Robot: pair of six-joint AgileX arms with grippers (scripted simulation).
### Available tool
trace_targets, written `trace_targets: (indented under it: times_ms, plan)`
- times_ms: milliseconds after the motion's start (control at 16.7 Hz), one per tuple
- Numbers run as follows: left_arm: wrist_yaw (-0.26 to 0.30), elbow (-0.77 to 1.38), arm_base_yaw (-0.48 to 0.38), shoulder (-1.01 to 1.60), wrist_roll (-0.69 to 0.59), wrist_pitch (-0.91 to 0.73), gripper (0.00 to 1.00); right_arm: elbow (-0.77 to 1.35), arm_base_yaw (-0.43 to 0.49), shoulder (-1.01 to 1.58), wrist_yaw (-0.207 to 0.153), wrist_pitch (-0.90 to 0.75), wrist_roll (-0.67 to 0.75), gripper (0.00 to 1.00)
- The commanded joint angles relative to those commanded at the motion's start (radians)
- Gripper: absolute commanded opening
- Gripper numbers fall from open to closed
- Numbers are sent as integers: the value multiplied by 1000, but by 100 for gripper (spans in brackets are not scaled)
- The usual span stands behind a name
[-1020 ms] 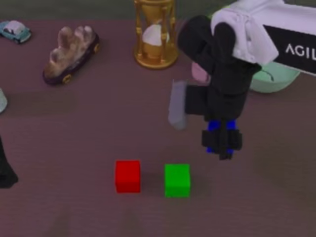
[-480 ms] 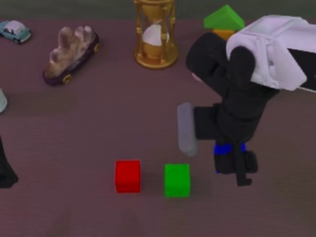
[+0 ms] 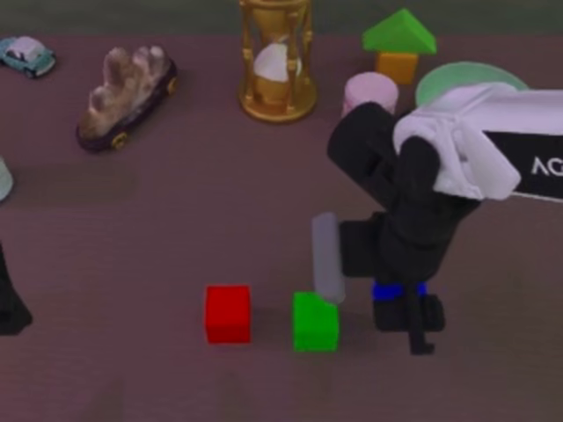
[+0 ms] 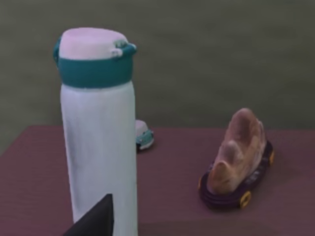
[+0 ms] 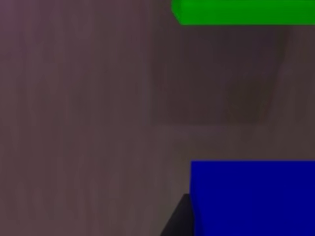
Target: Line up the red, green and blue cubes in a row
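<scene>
Cubes, three, task items: red cube (image 3: pixel 228 313) and green cube (image 3: pixel 316 322) sit side by side with a gap, at 6 o'clock on the table (image 3: pixel 132 229); blue cube (image 3: pixel 398 290) is pinched in the right gripper (image 3: pixel 406 309), only a blue strip showing under the black wrist, just toward 3 o'clock of the green one. Right wrist view: blue cube (image 5: pixel 253 196) fills the near field, green cube (image 5: pixel 243 12) apart from it with bare table between, so the carried cube appears aimed at the free end of the row; whether it rests on the table cannot be told. Left gripper (image 3: pixel 9 308): parked at 9 o'clock edge, finger state cannot be told. Clutter, farther, 12 o'clock band: toy car (image 3: pixel 26 54), bread on wheeled tray (image 3: pixel 125 92), hourglass (image 3: pixel 278 57), pink cylinder (image 3: pixel 369 90), green wedge (image 3: pixel 399 33) atop orange block (image 3: pixel 398 66), pale green bowl (image 3: pixel 462 79); bottle (image 4: pixel 98 123) near left arm.
</scene>
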Motion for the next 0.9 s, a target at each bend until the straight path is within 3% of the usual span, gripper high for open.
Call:
trace_targets:
  times_ms: [420,900]
  plan:
    - [0,0,0,0,0,0,100,-53,1,26,1,72,-1,0]
    - [0,0,0,0,0,0,100,-53,1,26,1,72,-1,60]
